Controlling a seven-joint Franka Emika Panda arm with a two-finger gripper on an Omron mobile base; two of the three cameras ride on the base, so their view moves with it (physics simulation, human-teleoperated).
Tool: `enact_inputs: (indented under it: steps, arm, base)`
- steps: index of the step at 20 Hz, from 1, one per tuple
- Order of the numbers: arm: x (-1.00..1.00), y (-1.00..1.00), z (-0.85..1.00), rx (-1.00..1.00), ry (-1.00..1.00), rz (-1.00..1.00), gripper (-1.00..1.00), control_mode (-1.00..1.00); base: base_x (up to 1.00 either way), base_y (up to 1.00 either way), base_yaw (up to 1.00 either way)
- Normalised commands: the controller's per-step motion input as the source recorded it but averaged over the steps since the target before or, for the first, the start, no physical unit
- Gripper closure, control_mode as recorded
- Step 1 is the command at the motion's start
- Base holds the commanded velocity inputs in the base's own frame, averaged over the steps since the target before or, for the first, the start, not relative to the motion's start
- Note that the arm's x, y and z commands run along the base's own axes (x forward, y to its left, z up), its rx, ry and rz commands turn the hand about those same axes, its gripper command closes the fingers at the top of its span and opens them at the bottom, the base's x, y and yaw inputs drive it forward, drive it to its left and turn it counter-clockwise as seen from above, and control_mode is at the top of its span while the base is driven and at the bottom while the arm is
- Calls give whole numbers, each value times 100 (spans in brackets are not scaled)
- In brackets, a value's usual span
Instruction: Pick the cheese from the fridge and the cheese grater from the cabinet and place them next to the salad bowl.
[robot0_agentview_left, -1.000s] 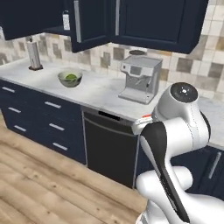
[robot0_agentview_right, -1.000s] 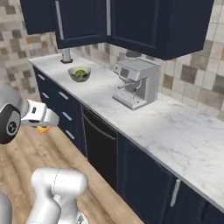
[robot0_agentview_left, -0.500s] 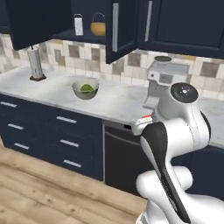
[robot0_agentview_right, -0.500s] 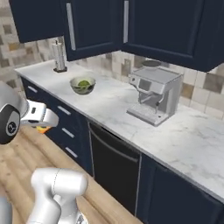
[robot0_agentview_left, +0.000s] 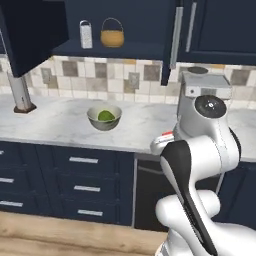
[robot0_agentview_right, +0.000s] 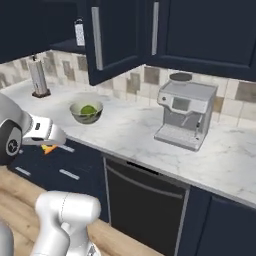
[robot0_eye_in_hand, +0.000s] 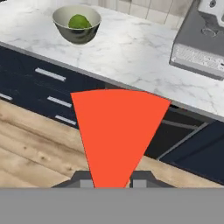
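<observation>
cheese wedge (robot0_eye_in_hand: 118, 131) clamped between the two dark finger tips (robot0_eye_in_hand: 87, 183), its red-orange face broad in the hand view and its narrow end seated at the jaws; jaws nearly together, closed on the wedge; gripper (robot0_agentview_right: 54, 143) held out in front of the navy drawers (robot0_agentview_left: 80, 170), a sliver of orange showing beneath it in the right base view; compared with the earlier frames the whole scene has shifted sideways in both base views, a move of the cameras with the base and not of the objects; the salad bowl (robot0_agentview_left: 104, 117) with its green leafy ball now sits nearer the middle of the left base view, and the open wall cabinet (robot0_agentview_left: 125, 47) has come fully into sight; cheese grater (robot0_agentview_left: 86, 34) upright on the cabinet shelf, just beside a woven basket (robot0_agentview_left: 112, 36) with a handle; bowl on the marble counter (robot0_agentview_left: 55, 122), well apart from the silver coffee machine (robot0_agentview_right: 185, 114); paper towel holder (robot0_agentview_left: 20, 92) at the counter's left end; dishwasher front (robot0_agentview_right: 142, 202) below the counter; no readable brand, label or writing on any surface.
</observation>
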Motion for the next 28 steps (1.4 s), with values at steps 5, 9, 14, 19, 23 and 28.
enact_inputs:
  steps: [5,9,14,19,23,28]
  arm:
    - [0,0,0,0,0,0,100,100]
    - [0,0,0,0,0,0,100,100]
    - [0,0,0,0,0,0,100,100]
    - [0,0,0,0,0,0,100,100]
    - [0,0,0,0,0,0,100,100]
    - [0,0,0,0,0,0,100,100]
  base:
    - [73,100,-39]
    - [97,85,-53]
    - [57,41,-56]
    - [20,-5,-38]
    - [28,-2,-10]
    - [70,0,-6]
